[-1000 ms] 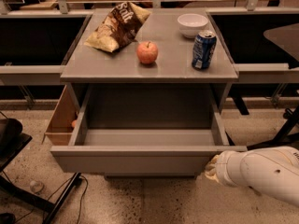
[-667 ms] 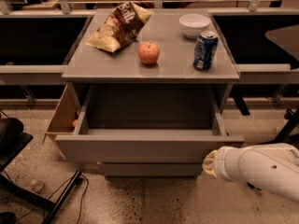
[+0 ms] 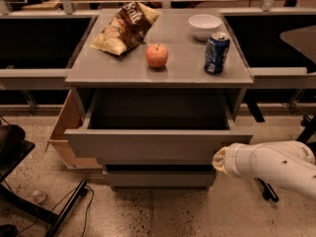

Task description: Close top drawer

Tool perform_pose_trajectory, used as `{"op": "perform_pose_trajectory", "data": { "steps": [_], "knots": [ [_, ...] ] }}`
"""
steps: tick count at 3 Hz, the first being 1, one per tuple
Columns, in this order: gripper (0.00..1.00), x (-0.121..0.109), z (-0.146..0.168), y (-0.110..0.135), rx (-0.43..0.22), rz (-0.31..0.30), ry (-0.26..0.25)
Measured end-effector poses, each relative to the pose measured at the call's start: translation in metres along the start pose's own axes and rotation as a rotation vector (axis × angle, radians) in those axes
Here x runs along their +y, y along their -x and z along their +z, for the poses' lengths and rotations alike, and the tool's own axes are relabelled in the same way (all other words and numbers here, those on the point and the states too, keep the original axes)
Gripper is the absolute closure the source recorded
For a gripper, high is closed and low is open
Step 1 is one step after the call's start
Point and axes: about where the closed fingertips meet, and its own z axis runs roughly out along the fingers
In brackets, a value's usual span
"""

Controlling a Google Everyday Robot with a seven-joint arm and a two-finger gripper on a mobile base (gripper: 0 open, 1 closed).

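Top drawer (image 3: pixel 158 146) further in than before, end effector (image 3: pixel 219 161) at its right end.

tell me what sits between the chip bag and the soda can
An apple, in the camera view. The gripper is by the top drawer front's right end.

The single camera looks from in front of and above the cabinet (image 3: pixel 173 73), tilted down at its top and at the top drawer (image 3: pixel 148 147) open toward it, near enough that the arm (image 3: pixel 276 167) enters at lower right, its gripper (image 3: pixel 220 160) by the drawer front's right end.
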Motion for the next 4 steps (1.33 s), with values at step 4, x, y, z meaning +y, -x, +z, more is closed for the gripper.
{"op": "perform_pose_trajectory", "data": {
  "steps": [4],
  "knots": [
    [1.00,-0.063,0.074,-0.007,-0.051,-0.050,0.041]
  ]
}}
